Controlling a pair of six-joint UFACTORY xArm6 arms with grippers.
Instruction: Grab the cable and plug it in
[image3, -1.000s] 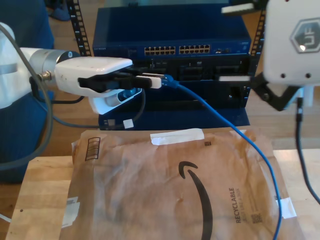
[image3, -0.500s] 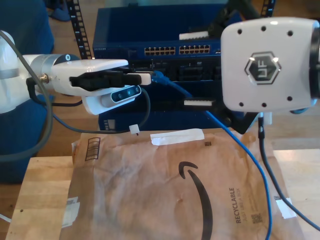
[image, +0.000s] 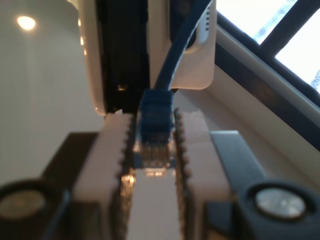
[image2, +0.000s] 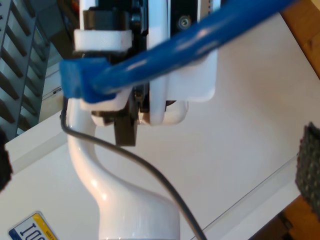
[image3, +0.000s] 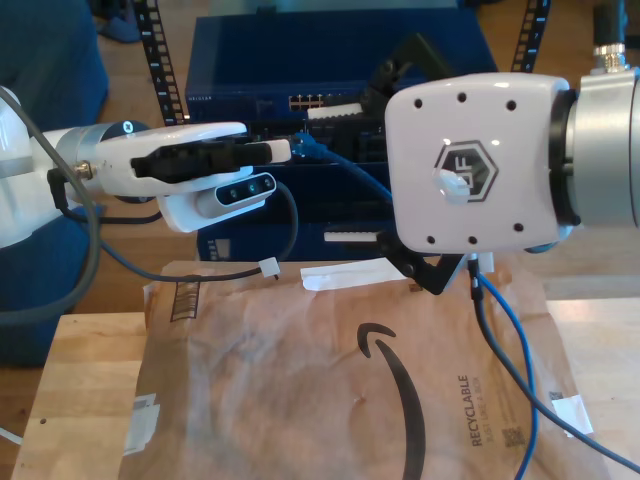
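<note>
Cable (image3: 527, 400): grabbed, not yet plugged in.
- My first gripper (image3: 283, 150): clamped on the plug end, held in the air short of the switch ports (image3: 310, 102).
- My second gripper (image3: 345, 172): jaws wide apart, with the cable crossing between them.
- Slack: trails over the envelope (image3: 300, 380) towards the table's near edge.
- First wrist view: plug (image: 152, 145) seated between ribbed pads (image: 112, 150).
- Exterior view: the gap left to the ports.

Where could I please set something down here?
Bare table at the exterior view's left of the envelope, and a strip at that view's right past the cable. Crowded before the rack, where my first gripper and my second gripper meet.
</note>
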